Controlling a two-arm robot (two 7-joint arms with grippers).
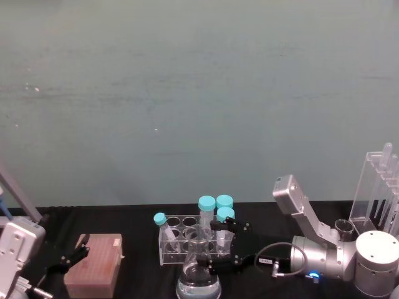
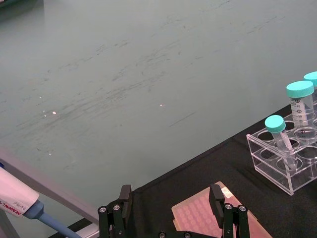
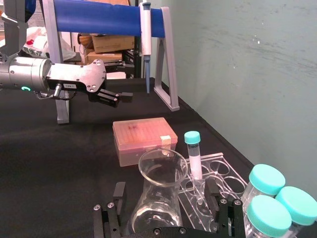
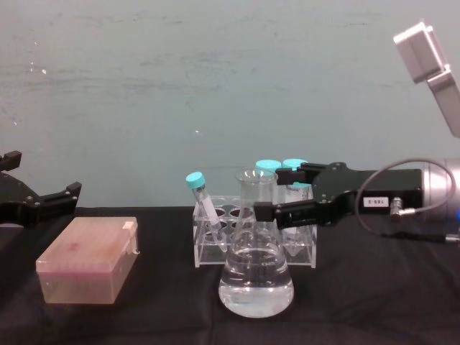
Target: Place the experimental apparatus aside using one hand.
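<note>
The flask [image 4: 256, 277] stands upright near the front of the table [image 4: 374, 302], mouth up, its base cut off in the head view. The right gripper [image 3: 166, 196] straddles its neck, fingers wide. The left gripper [image 2: 171, 193] hangs wide by a pink box [image 4: 88, 259].

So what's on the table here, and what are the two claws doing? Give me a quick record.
Flask: conical, holding clear liquid, front centre
Right claw: open, straddling the flask's neck
Left claw: open, above the pink box's edge
Small rack: behind the flask, teal-capped tubes
Tall rack: far right, long tubes
</note>
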